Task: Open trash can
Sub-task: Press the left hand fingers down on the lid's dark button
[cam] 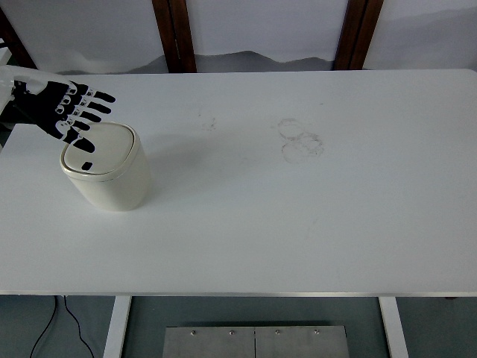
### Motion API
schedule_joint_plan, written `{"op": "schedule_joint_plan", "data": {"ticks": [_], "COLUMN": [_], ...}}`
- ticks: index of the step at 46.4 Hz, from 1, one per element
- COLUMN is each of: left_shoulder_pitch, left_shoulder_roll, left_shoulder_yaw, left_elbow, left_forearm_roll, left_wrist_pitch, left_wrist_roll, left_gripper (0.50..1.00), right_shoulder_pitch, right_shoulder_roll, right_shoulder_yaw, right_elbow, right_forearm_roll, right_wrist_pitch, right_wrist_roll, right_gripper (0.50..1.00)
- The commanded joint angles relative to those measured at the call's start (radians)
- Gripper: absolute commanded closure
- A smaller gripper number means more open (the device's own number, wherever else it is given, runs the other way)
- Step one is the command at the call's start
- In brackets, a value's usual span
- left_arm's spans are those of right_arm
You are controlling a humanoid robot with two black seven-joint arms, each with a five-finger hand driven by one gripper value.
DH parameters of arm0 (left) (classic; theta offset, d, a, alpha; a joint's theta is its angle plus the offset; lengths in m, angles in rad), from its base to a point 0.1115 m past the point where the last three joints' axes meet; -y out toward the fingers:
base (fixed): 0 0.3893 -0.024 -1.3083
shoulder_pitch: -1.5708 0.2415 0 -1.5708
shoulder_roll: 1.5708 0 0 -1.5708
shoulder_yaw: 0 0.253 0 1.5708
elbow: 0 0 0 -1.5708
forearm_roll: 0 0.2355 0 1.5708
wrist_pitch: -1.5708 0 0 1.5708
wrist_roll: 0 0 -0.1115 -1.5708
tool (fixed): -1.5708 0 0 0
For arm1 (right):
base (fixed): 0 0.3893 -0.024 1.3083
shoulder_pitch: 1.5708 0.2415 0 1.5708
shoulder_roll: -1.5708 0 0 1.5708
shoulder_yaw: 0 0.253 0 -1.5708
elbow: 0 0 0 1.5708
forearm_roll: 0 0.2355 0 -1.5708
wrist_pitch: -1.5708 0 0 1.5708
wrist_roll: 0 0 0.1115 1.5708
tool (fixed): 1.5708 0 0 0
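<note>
- Nearest the camera, below the table's front edge, sits a grey metal plate (pixel 255 341) with a row of small screws, flanked by two white table legs (pixel 118 326); a dark cable (pixel 68 319) trails on the floor at lower left.
- Trash can (pixel 106 175): a small cream-coloured bin with rounded corners, standing upright on the left part of the table, well back from the front edge.
- Lid (pixel 100 149): seated flat on the bin, closed all round; a small dark mark, likely a press tab, shows near its front-left edge.
- Left hand (pixel 68 112): black with white joint segments, entering from the left edge. Fingers spread and extended, grasping nothing. It sits over the rear-left corner of the lid; the lowest fingertips overlap the lid's edge in this view, but contact cannot be confirmed.
- Right hand: not seen.
- Table (pixel 298 224): white, broad, filling most of the view. Faint ring-shaped scuff marks (pixel 300 139) lie right of centre, well apart from the bin; a fainter smudge (pixel 209 122) lies nearer the middle.
- Beyond the far edge: a pale wall with three dark brown upright posts (pixel 175 33).
</note>
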Motion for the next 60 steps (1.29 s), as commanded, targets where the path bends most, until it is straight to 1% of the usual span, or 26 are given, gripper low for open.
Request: {"op": "schedule_joint_plan", "data": {"ticks": [1,12,17,25,40,50,60], "left_shoulder_pitch": [0.009,0.021,0.059,0.084,0.085,0.104,0.171], "left_shoulder_roll": [-0.001,-0.001,0.007,0.009,0.01,0.01,0.01], "left_shoulder_yaw": [0.012,0.066,0.066,0.061,0.052,0.03,-0.04], "left_elbow": [0.0,0.002,0.003,0.006,0.008,0.008,0.011], "left_forearm_roll": [0.0,0.0,0.0,0.0,-0.001,-0.001,-0.001], "left_wrist_pitch": [0.0,0.003,0.003,0.006,0.009,0.009,0.014], "left_wrist_roll": [0.0,-0.002,-0.003,-0.012,-0.017,-0.034,-0.034], "left_gripper": [0.5,0.5,0.5,0.5,0.5,0.5,0.5], "right_shoulder_pitch": [0.0,0.0,0.0,-0.002,-0.002,-0.002,-0.002], "right_shoulder_roll": [0.0,0.0,0.0,0.0,0.0,0.0,0.0], "right_shoulder_yaw": [0.0,0.0,0.0,0.0,0.0,0.0,0.0], "right_elbow": [0.0,0.0,0.0,0.0,0.001,0.0,0.0], "right_forearm_roll": [0.001,-0.001,-0.001,-0.001,0.001,0.001,0.001], "right_wrist_pitch": [0.0,0.0,0.0,0.0,0.0,0.0,0.0], "right_wrist_roll": [0.0,0.0,0.0,0.0,0.0,0.0,0.0], "right_gripper": [0.505,0.505,0.505,0.505,0.505,0.505,0.505]}}
